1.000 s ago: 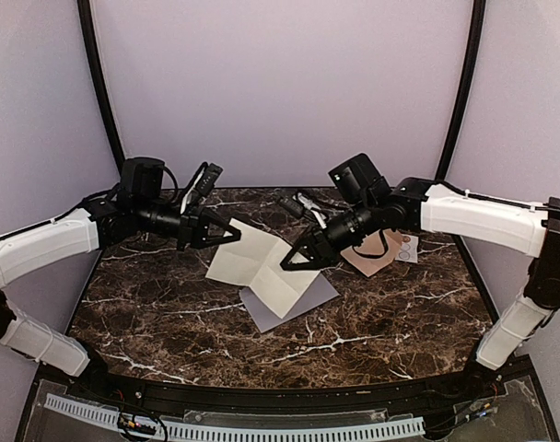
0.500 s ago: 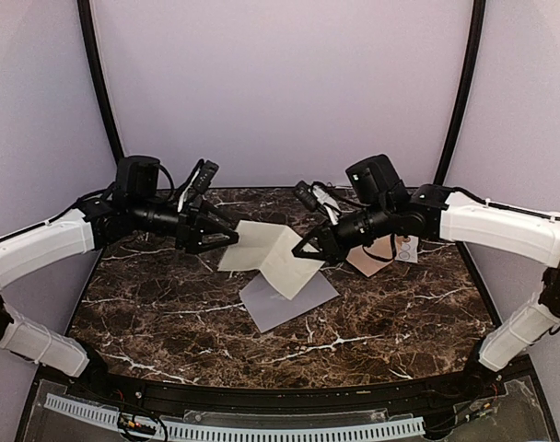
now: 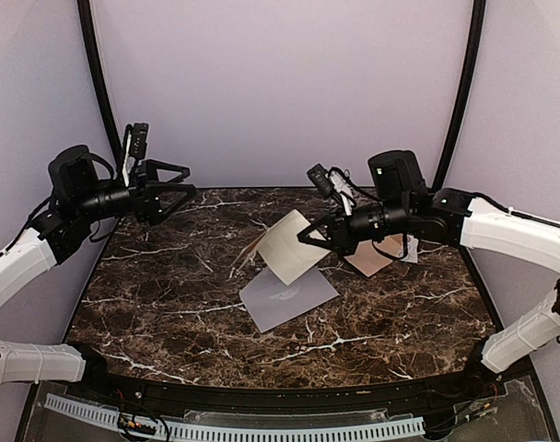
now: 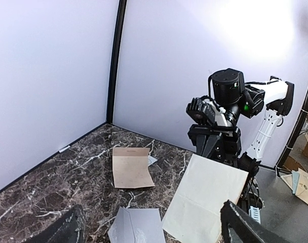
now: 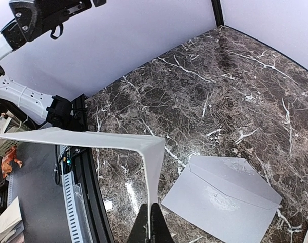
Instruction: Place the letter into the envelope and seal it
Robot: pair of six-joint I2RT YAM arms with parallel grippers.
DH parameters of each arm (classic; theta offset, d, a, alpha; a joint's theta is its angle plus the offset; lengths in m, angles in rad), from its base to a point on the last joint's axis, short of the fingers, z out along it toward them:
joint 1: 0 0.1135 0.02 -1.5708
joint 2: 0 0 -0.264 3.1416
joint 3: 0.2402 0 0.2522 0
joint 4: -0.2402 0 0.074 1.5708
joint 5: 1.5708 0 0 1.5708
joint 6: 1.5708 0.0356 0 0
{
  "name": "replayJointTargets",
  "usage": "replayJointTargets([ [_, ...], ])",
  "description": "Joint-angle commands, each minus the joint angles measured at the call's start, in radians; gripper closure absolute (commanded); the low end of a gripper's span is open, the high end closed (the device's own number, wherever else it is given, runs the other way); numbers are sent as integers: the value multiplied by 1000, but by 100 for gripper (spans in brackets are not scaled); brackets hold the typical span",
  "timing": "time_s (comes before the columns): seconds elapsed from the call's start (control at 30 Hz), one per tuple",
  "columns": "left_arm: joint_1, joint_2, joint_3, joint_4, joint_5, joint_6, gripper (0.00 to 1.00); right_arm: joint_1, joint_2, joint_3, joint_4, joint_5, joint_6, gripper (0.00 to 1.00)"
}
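Observation:
The letter (image 3: 287, 247), a cream sheet with a fold across it, hangs tilted above the table, and my right gripper (image 3: 309, 238) is shut on its right edge. In the right wrist view the letter (image 5: 153, 152) bends away from the closed fingertips (image 5: 150, 225). The grey-lavender envelope (image 3: 287, 296) lies flat just in front of and below it, flap side up (image 5: 225, 200). My left gripper (image 3: 172, 189) is raised at the back left, open and empty, well clear of the letter (image 4: 207, 200) and the envelope (image 4: 136, 228).
A tan paper (image 3: 370, 259) lies flat on the marble table (image 3: 169, 304) at the right, behind my right gripper, with a small white sticker sheet (image 3: 407, 247) beside it. The tan paper (image 4: 131, 167) also shows in the left wrist view. Lavender walls enclose the back and sides.
My left gripper let go of the letter, opened wide and drew back up to the left. My right gripper closed on the letter's edge and lifted it slightly to the right.

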Motion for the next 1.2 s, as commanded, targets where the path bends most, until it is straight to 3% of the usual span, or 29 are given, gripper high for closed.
replayJointTargets([
  [0.0, 5, 88, -21, 44, 61, -54, 10, 1, 0, 13, 40, -57, -8, 100],
  [0.23, -45, 162, -26, 69, 108, -81, 12, 5, 38, 32, 46, -128, -10, 100],
  [0.73, -266, 324, 19, -10, 194, -32, 13, 33, 155, 114, 68, -279, -19, 100],
  [1.17, -287, 375, 25, 18, 262, -59, 63, 35, 185, 128, 69, -294, -23, 100],
])
